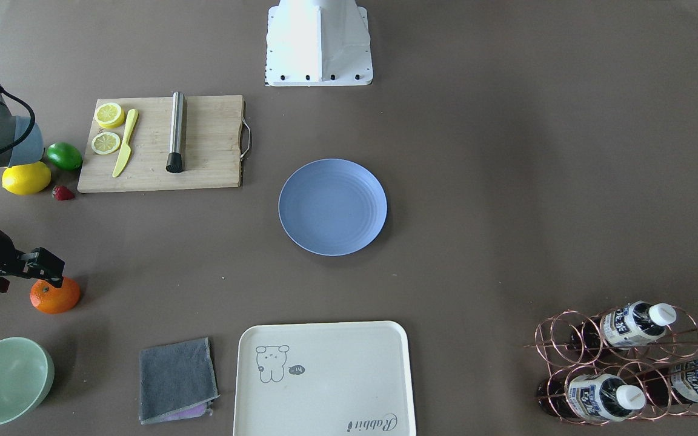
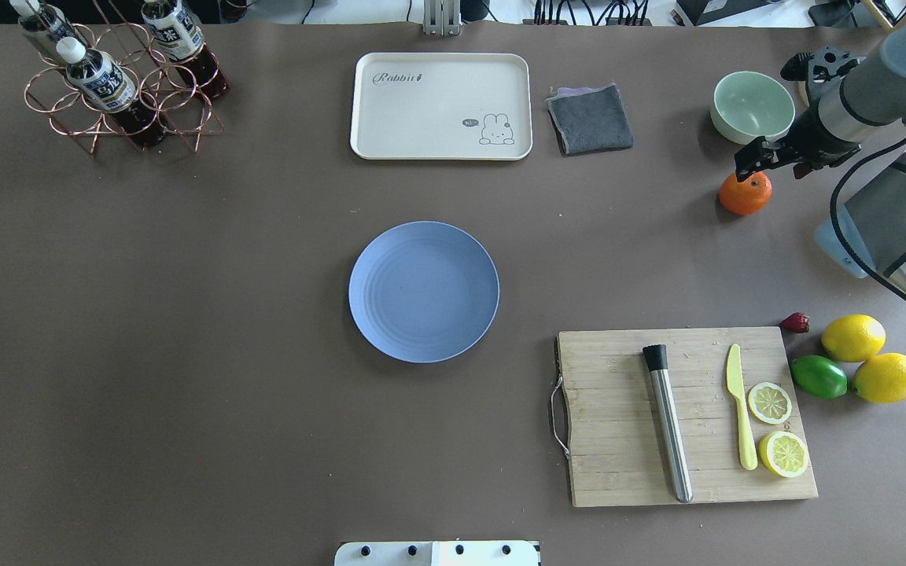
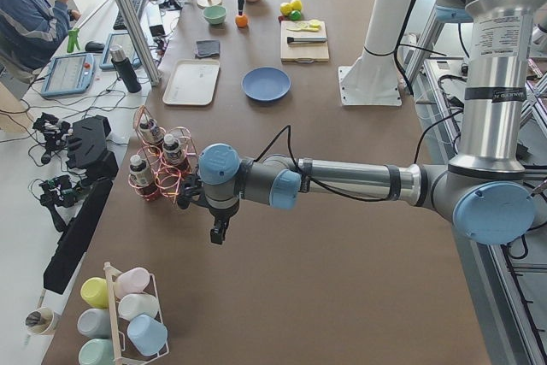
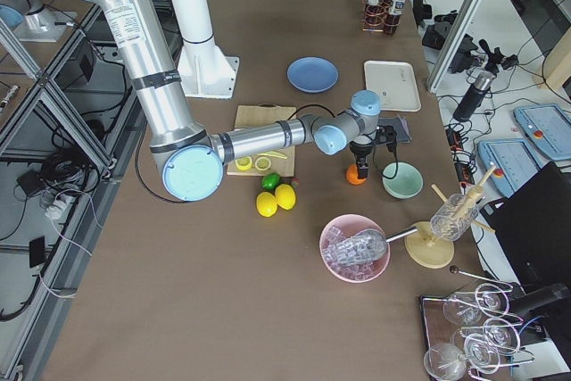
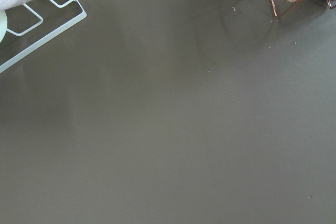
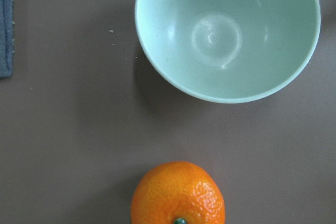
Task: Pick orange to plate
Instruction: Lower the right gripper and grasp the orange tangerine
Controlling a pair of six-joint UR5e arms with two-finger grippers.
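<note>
The orange (image 2: 745,193) lies on the brown table at the far right of the overhead view, just in front of the pale-green bowl. My right gripper (image 2: 769,165) hovers just above it and looks open, its fingers apart over the fruit and not touching it. In the right wrist view the orange (image 6: 177,195) fills the bottom centre, stem dot at the edge. The blue plate (image 2: 423,292) sits bare at the table's centre, far from the orange. My left gripper (image 3: 219,235) hangs beyond the bottle rack; whether it is open or shut I cannot tell.
The pale-green bowl (image 2: 753,106) stands close behind the orange, a grey cloth (image 2: 589,118) and cream tray (image 2: 441,106) further left. A cutting board (image 2: 618,417) with knife, lemon halves and steel rod lies nearer; two lemons, a lime (image 2: 819,376) and strawberry sit beside it.
</note>
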